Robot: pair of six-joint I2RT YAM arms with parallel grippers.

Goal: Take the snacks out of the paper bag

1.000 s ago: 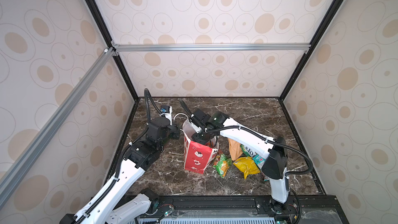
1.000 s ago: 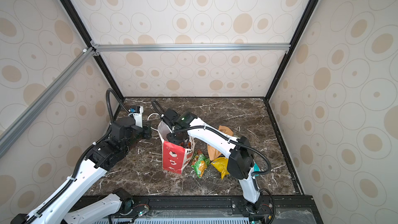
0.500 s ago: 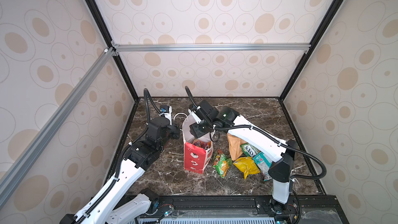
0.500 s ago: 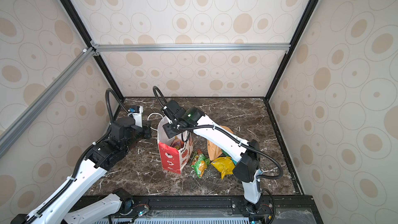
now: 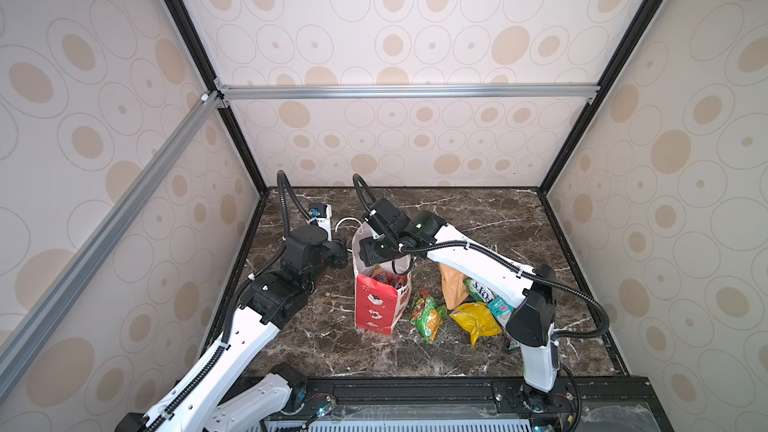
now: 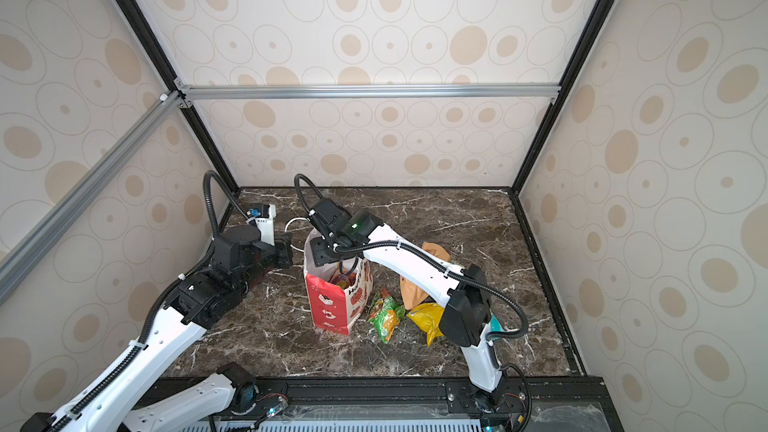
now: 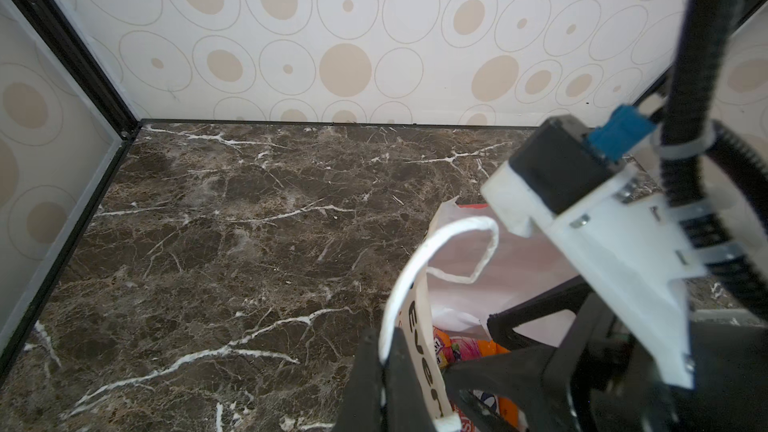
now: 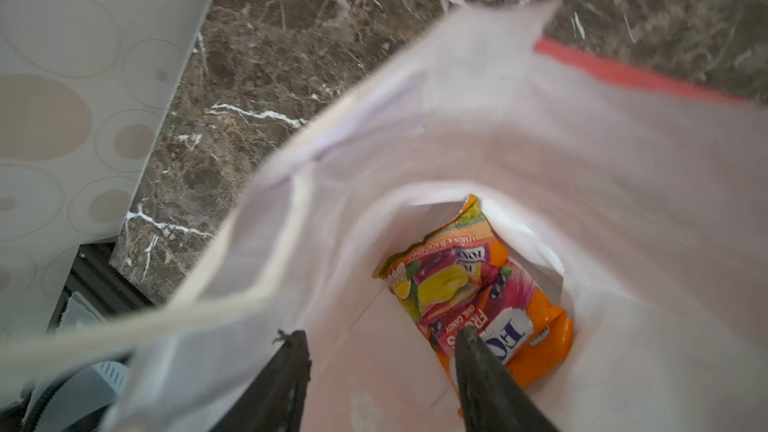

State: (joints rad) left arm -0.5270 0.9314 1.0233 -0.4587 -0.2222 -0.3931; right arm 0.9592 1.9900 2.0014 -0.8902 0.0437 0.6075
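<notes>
The red paper bag [image 5: 376,305] [image 6: 328,305] stands upright in mid-table. My left gripper [image 7: 384,351] [image 5: 345,253] is shut on its white cord handle [image 7: 440,238] at the rim. My right gripper [image 8: 382,334] [image 5: 380,257] hangs open in the bag's mouth, above an orange FOX'S packet [image 8: 478,297] lying on the bag's bottom. Nothing is between its fingers. Right of the bag on the table lie a green-and-red packet [image 5: 428,313], a yellow one [image 5: 476,322], a tan kraft pouch [image 5: 451,288], a green FOX'S packet [image 5: 480,290] and a teal one [image 5: 500,309].
Patterned walls close in the dark marble table [image 5: 478,222] at the back and both sides. The right arm's elbow [image 5: 532,313] hangs over the packets on the table. A black rail [image 5: 415,388] runs along the front edge.
The right wrist has shifted a little over the bag's mouth and the bag has rocked slightly. The left gripper has kept its hold on the handle.
</notes>
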